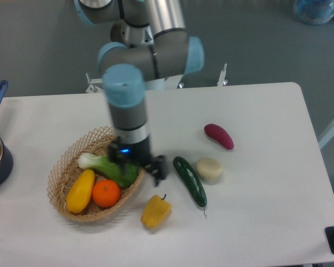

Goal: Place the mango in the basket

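One smooth oval mango [80,191] in woven wicker basket [67,164], tool [142,165] blurred, grip unclear

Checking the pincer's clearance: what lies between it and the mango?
In the camera view, the orange and leafy green vegetable lie between pincer and mango.

The mango [80,191] lies in the basket [64,166] near the tabletop's [256,111] left front edge, touching an orange [106,193] beside leafy greens [112,167]. The gripper [140,164] hangs over the basket's right rim, holding nothing, its fingers blurred. A yellow pepper [155,211], cucumber [190,180], pale round [209,169] and purple sweet potato [219,136] lie right of the basket.
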### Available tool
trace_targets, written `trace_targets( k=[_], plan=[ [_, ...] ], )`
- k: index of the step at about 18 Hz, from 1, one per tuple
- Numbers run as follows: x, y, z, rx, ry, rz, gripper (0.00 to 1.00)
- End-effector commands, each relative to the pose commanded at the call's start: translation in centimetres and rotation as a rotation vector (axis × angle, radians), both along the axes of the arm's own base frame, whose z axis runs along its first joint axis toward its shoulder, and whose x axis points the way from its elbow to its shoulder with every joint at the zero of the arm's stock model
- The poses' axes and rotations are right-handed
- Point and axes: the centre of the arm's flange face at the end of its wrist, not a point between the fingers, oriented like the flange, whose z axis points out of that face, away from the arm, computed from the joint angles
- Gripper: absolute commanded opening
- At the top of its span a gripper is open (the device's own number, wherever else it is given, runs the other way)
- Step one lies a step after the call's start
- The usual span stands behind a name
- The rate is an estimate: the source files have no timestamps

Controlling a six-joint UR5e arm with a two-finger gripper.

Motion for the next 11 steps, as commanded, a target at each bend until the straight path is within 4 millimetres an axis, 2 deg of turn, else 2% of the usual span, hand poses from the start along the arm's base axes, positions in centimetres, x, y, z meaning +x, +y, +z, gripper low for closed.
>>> trace_targets(
  k=[2,3,8,11],
  plan=[
    [-3.3,-3.1,1.2,-0.025,0.02,-0.014,1.0],
    [-4.2,-4.4,1.5,-0.041,0.022,-0.027,1.0],
    [-8.4,-12.2,4.4,-0.086,0.038,-0.004,1.0],
    [-9.5,-15.5,5.4,-0.126,0.035,-0.043,1.0]
  ],
)
